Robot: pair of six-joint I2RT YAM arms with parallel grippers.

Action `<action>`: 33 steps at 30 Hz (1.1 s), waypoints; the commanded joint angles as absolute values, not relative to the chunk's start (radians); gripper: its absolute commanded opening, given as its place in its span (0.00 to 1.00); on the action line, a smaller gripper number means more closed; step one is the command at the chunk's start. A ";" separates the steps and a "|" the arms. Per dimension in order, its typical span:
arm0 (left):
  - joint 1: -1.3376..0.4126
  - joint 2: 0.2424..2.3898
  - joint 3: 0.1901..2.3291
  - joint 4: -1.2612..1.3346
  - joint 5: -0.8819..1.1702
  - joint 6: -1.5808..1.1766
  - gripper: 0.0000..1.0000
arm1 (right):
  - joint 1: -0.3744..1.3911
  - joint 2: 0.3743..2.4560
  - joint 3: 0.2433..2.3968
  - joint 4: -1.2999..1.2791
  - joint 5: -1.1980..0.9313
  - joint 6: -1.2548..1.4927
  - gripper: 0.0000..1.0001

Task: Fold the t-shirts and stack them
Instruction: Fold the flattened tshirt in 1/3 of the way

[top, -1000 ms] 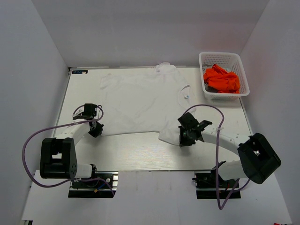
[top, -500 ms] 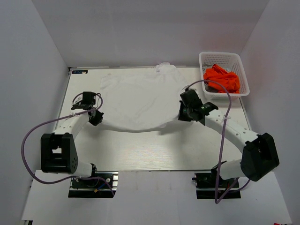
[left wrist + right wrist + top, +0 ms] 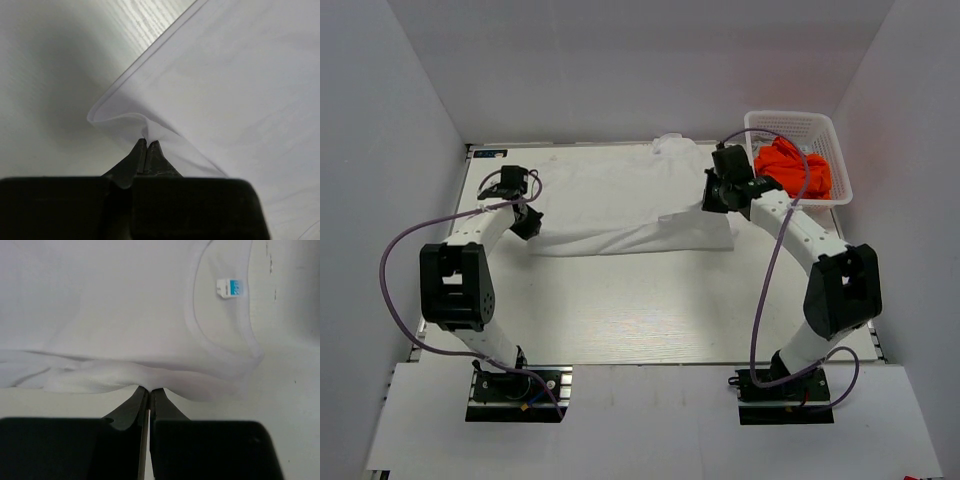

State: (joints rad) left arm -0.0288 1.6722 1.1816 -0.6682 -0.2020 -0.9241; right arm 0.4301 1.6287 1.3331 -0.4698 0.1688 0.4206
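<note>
The left gripper [image 3: 527, 224] is at the left side of the table [image 3: 620, 320]. Its jaws are pressed together and pinch an edge of the white shirt [image 3: 620, 195]. In the left wrist view, the cloth makes a small curl right at the tips of the left gripper [image 3: 147, 143].

The white shirt lies spread at the far middle of the table. Its near part is doubled over in a long band [image 3: 630, 238] that runs from one gripper to the other.

The right gripper [image 3: 714, 201] is at the right end of that band. Its jaws are pressed together too and pinch the white cloth. In the right wrist view, the right gripper [image 3: 149, 390] holds the cloth just below the neck hole [image 3: 220, 347], which has a small blue tag [image 3: 231, 288] inside.

At the far right stands a white basket [image 3: 790, 117]. The orange shirt [image 3: 795, 170] lies bunched up in it.
</note>
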 commanded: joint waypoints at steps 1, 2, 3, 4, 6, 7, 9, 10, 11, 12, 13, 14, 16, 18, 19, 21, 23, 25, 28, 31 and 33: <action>-0.026 1.693 1.253 -0.672 -0.221 -0.916 0.00 | 0.413 1.677 1.423 -0.425 0.106 0.335 0.00; -0.026 1.704 1.278 -0.672 -0.221 -0.916 0.00 | 0.404 1.687 1.454 -0.423 0.092 0.327 0.00; -0.026 1.724 1.287 -0.672 -0.230 -0.916 0.00 | 0.400 1.721 1.468 -0.422 0.084 0.325 0.00; -0.026 1.724 1.287 -0.672 -0.230 -0.916 0.00 | 0.391 1.733 1.480 -0.420 0.078 0.307 0.00; -0.026 1.747 1.311 -0.643 -0.241 -0.907 0.00 | 0.390 1.782 1.532 -0.422 0.074 0.299 0.00; -0.026 1.767 1.321 -0.629 -0.241 -0.907 0.00 | 0.385 1.796 1.545 -0.417 0.068 0.278 0.00; -0.026 1.792 1.350 -0.618 -0.253 -0.907 0.00 | 0.376 1.854 1.589 -0.422 0.063 0.261 0.00; -0.026 1.807 1.359 -0.618 -0.253 -0.907 0.00 | 0.367 1.882 1.597 -0.422 0.067 0.258 0.00; -0.017 1.840 1.391 -0.627 -0.277 -0.917 0.00 | 0.365 1.897 1.632 -0.420 0.071 0.258 0.00; -0.017 1.857 1.410 -0.649 -0.293 -0.917 0.00 | 0.357 1.922 1.638 -0.417 0.099 0.261 0.00; -0.017 1.876 1.451 -0.660 -0.293 -0.926 0.00 | 0.348 1.949 1.670 -0.414 0.106 0.259 0.00; -0.017 1.891 1.468 -0.660 -0.305 -0.927 0.00 | 0.348 1.965 1.684 -0.419 0.115 0.261 0.00; -0.017 1.940 1.508 -0.660 -0.305 -0.927 0.05 | 0.325 2.032 1.760 -0.428 0.136 0.275 0.00; -0.017 1.973 1.537 -0.673 -0.305 -0.936 0.41 | 0.322 2.084 1.798 -0.439 0.141 0.285 0.02; -0.017 2.002 1.575 -0.698 -0.305 -0.936 0.45 | 0.308 2.100 1.851 -0.440 0.143 0.288 0.15; -0.017 2.022 1.615 -0.722 -0.305 -0.948 0.73 | 0.302 2.153 1.881 -0.443 0.143 0.290 0.47; -0.006 2.022 1.660 -0.742 -0.295 -0.959 1.00 | 0.293 2.157 1.911 -0.460 0.108 0.296 0.79; -0.006 1.996 1.660 -0.742 -0.295 -0.968 1.00 | 0.295 2.140 1.884 -0.442 0.075 0.302 0.90; -0.015 1.918 1.574 -0.666 -0.249 -0.959 1.00 | 0.299 2.074 1.778 -0.407 0.026 0.302 0.90; -0.028 1.875 1.488 -0.571 -0.203 -0.937 1.00 | 0.295 1.984 1.629 -0.336 -0.035 0.316 0.90; -0.037 1.865 1.450 -0.517 -0.113 -0.922 1.00 | 0.293 1.971 1.542 -0.307 -0.070 0.339 0.90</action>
State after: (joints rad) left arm -0.0204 1.9263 1.4979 -0.6113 -0.2241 -0.9432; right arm 0.2920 2.0304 1.6123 -0.3870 0.0086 0.3103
